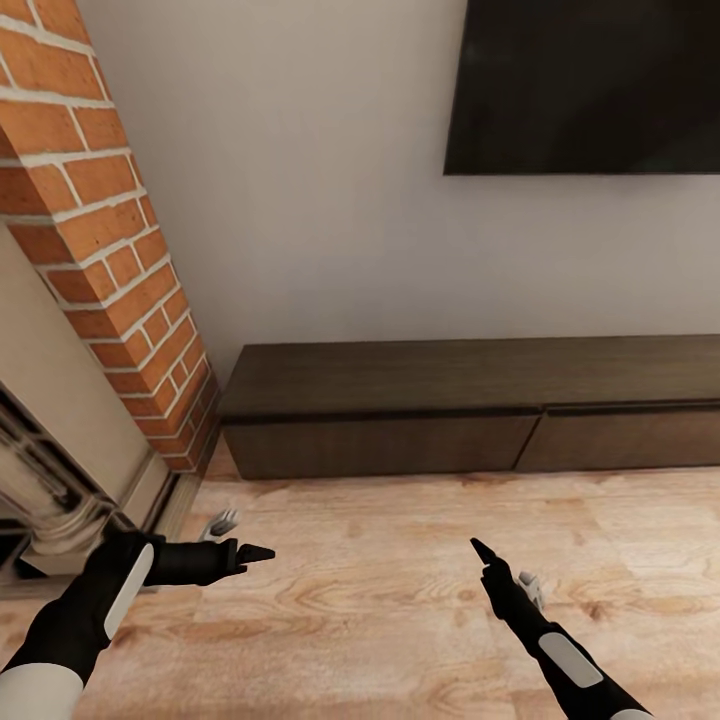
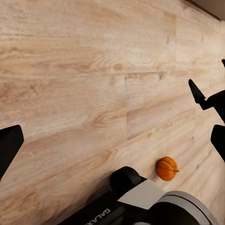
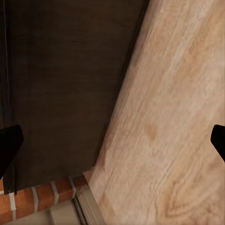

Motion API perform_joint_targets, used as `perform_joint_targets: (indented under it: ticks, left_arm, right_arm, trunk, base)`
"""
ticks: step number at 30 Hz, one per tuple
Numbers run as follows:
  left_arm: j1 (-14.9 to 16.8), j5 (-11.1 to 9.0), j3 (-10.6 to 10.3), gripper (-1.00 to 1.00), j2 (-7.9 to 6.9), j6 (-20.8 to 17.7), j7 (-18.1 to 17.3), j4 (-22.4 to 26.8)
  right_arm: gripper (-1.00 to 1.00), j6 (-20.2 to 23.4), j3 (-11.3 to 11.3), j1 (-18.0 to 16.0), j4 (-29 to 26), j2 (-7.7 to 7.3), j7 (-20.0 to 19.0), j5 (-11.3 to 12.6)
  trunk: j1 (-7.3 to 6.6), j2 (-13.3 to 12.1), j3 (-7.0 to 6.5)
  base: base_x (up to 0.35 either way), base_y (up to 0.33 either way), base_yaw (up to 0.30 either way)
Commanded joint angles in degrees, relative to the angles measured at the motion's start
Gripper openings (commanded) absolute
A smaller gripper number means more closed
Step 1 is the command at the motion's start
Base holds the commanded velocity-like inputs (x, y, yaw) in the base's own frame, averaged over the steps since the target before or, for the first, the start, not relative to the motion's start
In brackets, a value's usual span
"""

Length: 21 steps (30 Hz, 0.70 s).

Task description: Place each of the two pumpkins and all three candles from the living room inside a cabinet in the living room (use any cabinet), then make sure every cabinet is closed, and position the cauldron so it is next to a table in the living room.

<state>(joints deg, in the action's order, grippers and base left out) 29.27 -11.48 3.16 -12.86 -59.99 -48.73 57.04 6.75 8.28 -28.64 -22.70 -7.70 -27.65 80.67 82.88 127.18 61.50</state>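
The cabinet is a long, low, dark brown unit against the wall ahead, and both drawer fronts that I see are shut. One small orange pumpkin lies on the wood floor close beside my base. My left gripper hangs open and empty over the floor near the fireplace. My right gripper is open and empty too, pointing toward the cabinet front. The candles, the cauldron and the table are out of view.
A red brick fireplace column with a pale mantel leg stands at the left, touching the cabinet's end. A dark TV screen hangs on the wall above. Wood floor stretches between me and the cabinet.
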Motion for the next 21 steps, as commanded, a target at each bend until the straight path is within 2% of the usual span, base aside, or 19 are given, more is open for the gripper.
perform_joint_targets:
  ticks: [1,3,6,7,8,10,13,18,21]
  left_arm:
    - [0.0,0.0,0.0,1.0,0.01,-0.01,0.01,0.0]
    - [0.0,0.0,0.0,1.0,0.0,-0.01,0.01,0.0]
    - [0.0,0.02,0.0,1.0,-0.01,-0.01,-0.01,0.0]
    - [0.0,0.0,0.0,1.0,0.0,-0.01,-0.03,0.0]
    - [0.0,0.01,0.0,1.0,0.01,-0.01,-0.03,0.0]
    - [0.0,0.0,0.0,1.0,0.02,-0.01,-0.03,0.02]
    - [0.0,-0.02,-0.02,1.0,0.03,-0.01,-0.05,0.01]
    - [0.0,-0.09,-0.08,1.0,0.02,-0.01,-0.05,0.03]
    - [0.0,-0.11,-0.1,1.0,0.09,-0.01,-0.07,0.01]
  right_arm:
    - [1.0,-0.01,-0.02,-0.01,0.01,0.02,-0.08,0.07]
    - [1.0,0.06,-0.1,-0.01,0.02,-0.09,-0.6,0.28]
    - [1.0,0.3,-0.1,-0.01,0.02,-0.37,-5.08,0.48]
    - [1.0,0.46,-0.12,-0.01,0.07,-0.43,-9.49,0.53]
    - [1.0,0.55,-0.13,-0.01,0.15,-0.48,-11.95,0.57]
    - [1.0,1.07,-0.12,-0.01,0.48,-0.64,-20.68,0.66]
    - [1.0,2.85,-0.17,0.05,0.67,-0.76,-26.65,0.62]
    - [1.0,2.25,-0.35,0.03,0.72,-0.32,-28.12,0.49]
    - [1.0,0.2,-2.2,0.0,0.78,-0.03,-28.19,0.58]
  trunk:
    - [0.23,0.42,0.18]
    - [0.66,1.22,0.54]
    - [1.32,2.42,1.08]
    - [1.54,2.82,1.26]
    - [1.76,3.22,1.44]
    - [2.2,4.03,1.8]
    - [2.86,5.23,2.34]
    - [3.96,7.23,3.24]
    - [4.18,7.64,3.42]
  base:
    - [0.0,0.0,0.0]
    - [0.0,0.0,0.0]
    - [0.0,0.0,0.0]
    - [0.0,0.0,0.0]
    - [0.0,0.0,0.0]
    - [0.0,0.0,0.0]
    - [0.0,0.0,0.0]
    - [0.0,0.0,0.0]
    - [0.0,0.0,0.0]
